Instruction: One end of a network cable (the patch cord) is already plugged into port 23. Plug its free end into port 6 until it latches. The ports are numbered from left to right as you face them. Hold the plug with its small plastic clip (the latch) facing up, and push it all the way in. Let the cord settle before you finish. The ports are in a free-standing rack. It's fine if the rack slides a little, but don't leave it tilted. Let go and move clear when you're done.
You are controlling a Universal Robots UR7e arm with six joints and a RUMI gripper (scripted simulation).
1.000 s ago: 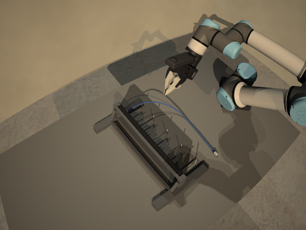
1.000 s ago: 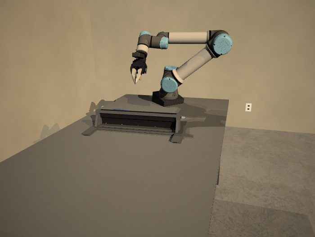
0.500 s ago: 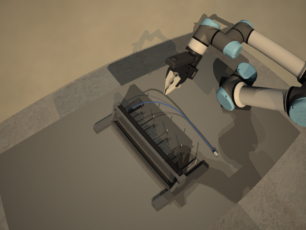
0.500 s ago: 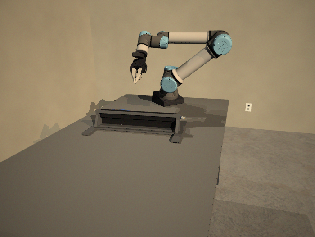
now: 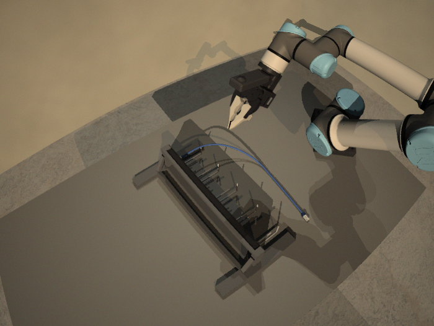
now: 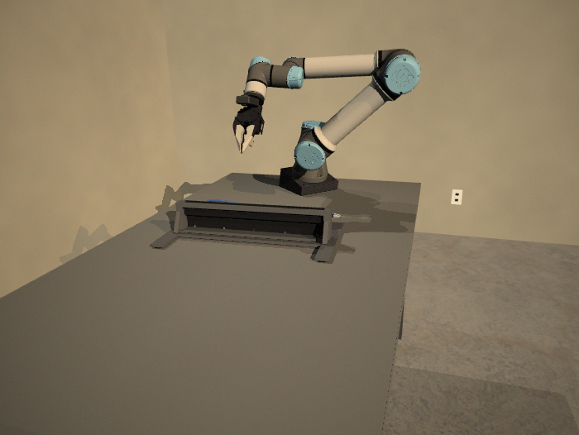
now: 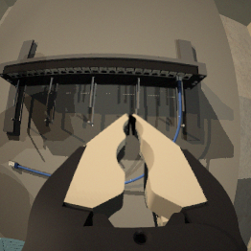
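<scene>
The dark free-standing rack (image 5: 210,206) (image 6: 252,204) (image 7: 102,77) stands level on the table. A blue patch cord (image 5: 252,159) (image 7: 180,107) is plugged in at one end of the port row and arcs behind the rack. Its free plug (image 5: 305,216) (image 7: 14,164) lies on the table behind the rack's other end. My gripper (image 5: 230,126) (image 6: 242,149) (image 7: 129,116) is shut and empty. It hangs high in the air behind the rack, tips pointing down, well away from the free plug.
The arm's base (image 5: 333,140) (image 6: 308,179) is bolted to the table behind the rack. The table's right edge (image 6: 404,280) drops to the floor. Thin rods (image 7: 92,101) stick out behind the port row.
</scene>
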